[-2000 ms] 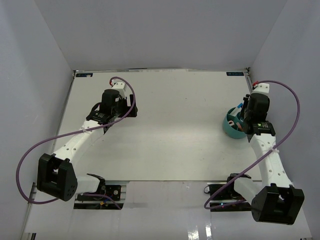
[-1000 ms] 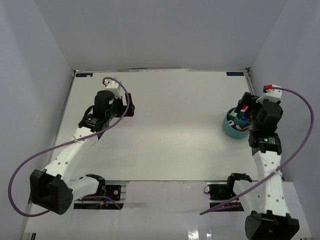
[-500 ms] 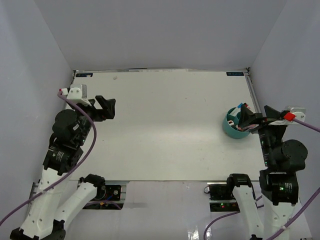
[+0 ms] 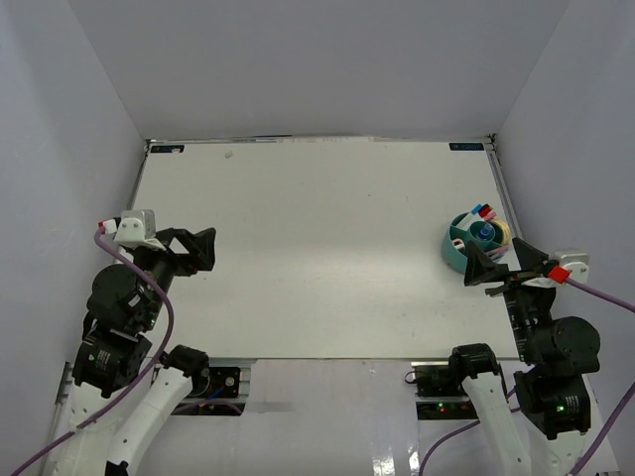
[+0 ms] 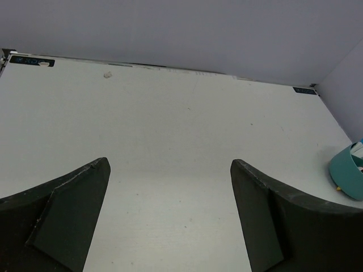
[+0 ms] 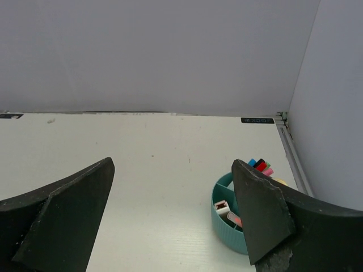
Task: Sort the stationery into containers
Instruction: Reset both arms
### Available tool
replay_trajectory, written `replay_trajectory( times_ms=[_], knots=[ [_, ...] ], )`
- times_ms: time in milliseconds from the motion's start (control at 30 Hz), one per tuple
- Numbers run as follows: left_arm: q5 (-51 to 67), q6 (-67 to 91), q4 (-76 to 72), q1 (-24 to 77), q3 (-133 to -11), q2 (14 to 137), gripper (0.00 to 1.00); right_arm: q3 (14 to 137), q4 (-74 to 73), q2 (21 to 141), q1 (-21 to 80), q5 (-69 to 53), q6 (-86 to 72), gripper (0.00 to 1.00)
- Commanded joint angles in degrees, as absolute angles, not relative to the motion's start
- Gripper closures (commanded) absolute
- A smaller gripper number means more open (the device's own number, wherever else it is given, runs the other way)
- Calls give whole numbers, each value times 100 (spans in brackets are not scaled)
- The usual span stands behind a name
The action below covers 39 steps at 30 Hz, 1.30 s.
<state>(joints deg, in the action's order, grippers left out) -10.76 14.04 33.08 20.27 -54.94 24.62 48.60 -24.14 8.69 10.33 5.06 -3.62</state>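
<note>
The white counter point(image 4: 327, 248) fills the middle of the top view, boxed in by pale walls point(image 4: 327, 69) at the back and on both sides. The left arm point(image 4: 119, 297) is folded up over the near left edge, the right arm point(image 4: 556, 347) over the near right edge, each trailing a purple cable point(image 4: 35, 451).

The left fingers point(image 5: 62, 221) are spread wide with only bare counter between them; they grip nothing and hang above the surface, aimed toward the far wall. The right fingers point(image 6: 62, 221) are likewise spread and empty, raised off the counter just in front of the bowl point(image 4: 454, 256).

That teal bowl stands near the right edge of the counter, about midway back, and shows at the lower right in both wrist views point(image 6: 227, 229) point(image 5: 347, 178). All the stationery in view lies inside it. The pens point(image 6: 260, 165) stand bunched in the far compartment, their blue, red, green and pink caps poking above the rim. Seen from above, a yellowish tape ring point(image 4: 502, 234) lies on the right side of the bowl, with the blue cap of a small bottle point(image 4: 485, 232) just inside it. A pinkish eraser point(image 6: 233, 217) lies in a near compartment, beside a small pale piece I cannot make out.
</note>
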Motion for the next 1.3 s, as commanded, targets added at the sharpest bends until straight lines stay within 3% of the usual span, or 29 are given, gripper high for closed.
replay_trajectory(
  times_ms=[0,1267],
  knots=[
    [-1055,1503,3586,2039,-5414,2365,2,4624,-2382,643,1142,905,-264,10],
    [-1063,1731,3375,2039,-4579,2013,2,3463,-2268,-809,1433,1125,-26,10]
  ],
)
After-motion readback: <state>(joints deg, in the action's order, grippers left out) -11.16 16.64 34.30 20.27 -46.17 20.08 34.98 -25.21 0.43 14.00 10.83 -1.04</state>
